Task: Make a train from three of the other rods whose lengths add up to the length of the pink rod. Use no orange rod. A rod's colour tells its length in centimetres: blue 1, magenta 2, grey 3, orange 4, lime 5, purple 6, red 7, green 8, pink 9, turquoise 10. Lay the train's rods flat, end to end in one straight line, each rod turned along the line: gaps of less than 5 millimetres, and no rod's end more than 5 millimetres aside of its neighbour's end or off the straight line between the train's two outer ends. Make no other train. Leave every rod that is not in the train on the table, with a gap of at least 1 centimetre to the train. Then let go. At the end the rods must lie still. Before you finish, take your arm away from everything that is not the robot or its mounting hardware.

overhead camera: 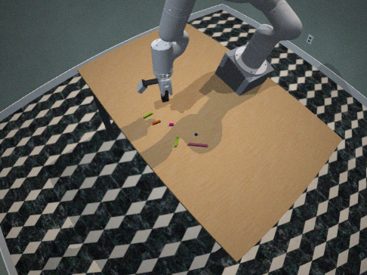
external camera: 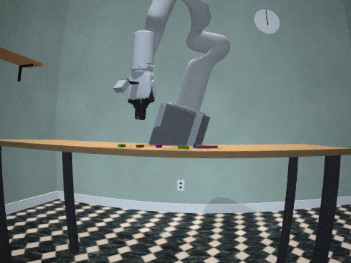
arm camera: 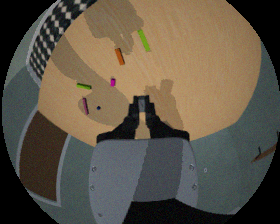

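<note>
My gripper hangs well above the table, shut on a small grey rod that shows only as a grey sliver between the fingertips in the wrist view. Below it lie a lime rod, an orange rod and a short magenta rod. Farther on lie a second lime rod, a tiny blue rod and the long pink rod. All rods lie apart.
The arm's grey base stands on the table's far side. The table's near-left edge runs close to the rods. A shelf hangs on the wall at left.
</note>
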You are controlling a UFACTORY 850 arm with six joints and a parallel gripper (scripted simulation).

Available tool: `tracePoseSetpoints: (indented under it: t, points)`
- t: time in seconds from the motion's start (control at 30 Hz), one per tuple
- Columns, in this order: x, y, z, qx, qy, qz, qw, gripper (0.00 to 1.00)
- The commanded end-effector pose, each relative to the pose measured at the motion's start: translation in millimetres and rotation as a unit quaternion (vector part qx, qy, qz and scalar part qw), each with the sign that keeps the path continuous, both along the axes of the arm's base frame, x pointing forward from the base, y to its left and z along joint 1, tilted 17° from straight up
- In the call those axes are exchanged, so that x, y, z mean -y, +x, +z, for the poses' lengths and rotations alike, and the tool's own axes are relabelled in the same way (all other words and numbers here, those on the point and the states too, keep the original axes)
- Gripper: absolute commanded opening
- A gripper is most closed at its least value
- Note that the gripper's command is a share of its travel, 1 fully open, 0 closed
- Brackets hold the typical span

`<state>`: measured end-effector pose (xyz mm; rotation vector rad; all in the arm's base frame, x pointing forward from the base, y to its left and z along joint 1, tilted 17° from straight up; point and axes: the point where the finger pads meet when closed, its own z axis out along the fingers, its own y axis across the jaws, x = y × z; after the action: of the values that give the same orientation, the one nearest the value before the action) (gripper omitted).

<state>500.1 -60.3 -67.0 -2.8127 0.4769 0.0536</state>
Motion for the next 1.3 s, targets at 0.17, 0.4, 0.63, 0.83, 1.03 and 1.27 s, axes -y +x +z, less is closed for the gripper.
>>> tracePoseSetpoints:
  t: [0.17,0.4,0.63,0.83,1.03,1.27]
  points:
    - [0.6,0.7,1.8,-0.001,0.000,0.000,1.000,0.04]
    - [-10.7,0.1,5.1,-0.011,0.001,-0.036,0.999,0.04]
    - [-58.0,-6.0,18.7,-0.056,0.004,-0.189,0.980,0.04]
    - [-93.4,-14.6,29.0,-0.092,0.005,-0.307,0.947,0.04]
    - [-118.8,-23.0,36.4,-0.117,0.006,-0.391,0.913,0.04]
    - [-154.4,-38.7,47.0,-0.153,0.006,-0.511,0.846,0.04]
